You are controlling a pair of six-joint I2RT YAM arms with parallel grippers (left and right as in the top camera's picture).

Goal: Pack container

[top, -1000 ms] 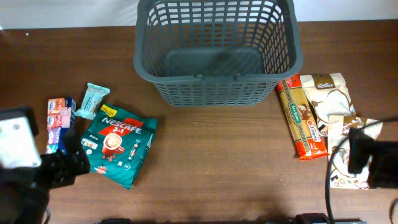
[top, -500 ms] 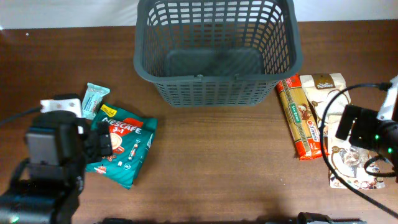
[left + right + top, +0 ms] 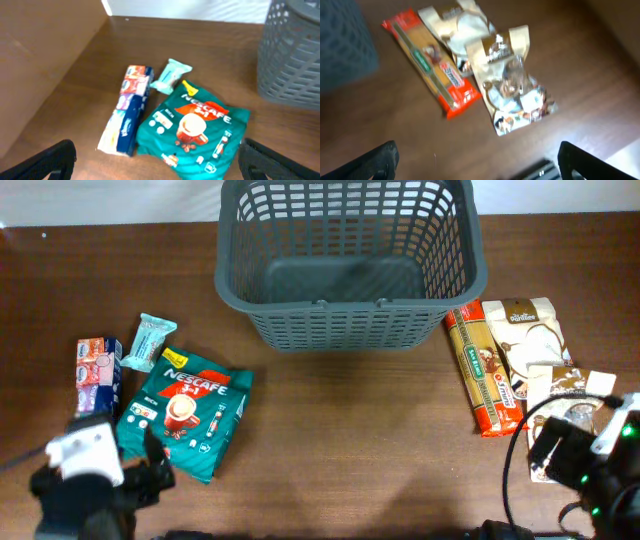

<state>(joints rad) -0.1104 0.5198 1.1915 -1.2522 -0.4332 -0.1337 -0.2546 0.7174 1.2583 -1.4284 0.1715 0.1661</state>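
Observation:
The container [image 3: 350,308] is a large dark grey lattice basket at the back middle, empty. It also shows in the left wrist view [image 3: 295,55] and the right wrist view [image 3: 340,45]. My left gripper [image 3: 140,478] is open and empty at the front left, just in front of a teal Nescafe packet [image 3: 188,418]; its fingers frame the packet in its wrist view [image 3: 160,165]. My right gripper [image 3: 565,465] is open and empty at the front right, above the front end of the nearer beige bag.
Left side: a small light-teal snack bar [image 3: 150,340] and a blue, white and red packet [image 3: 97,370]. Right side: a red and yellow spaghetti packet [image 3: 485,375], a beige bag [image 3: 530,330] and a second beige bag [image 3: 565,392], partly under my right arm.
My left arm has pulled back toward the front edge, uncovering the blue and red packet. My right arm has moved down toward the front right corner. No object has moved.

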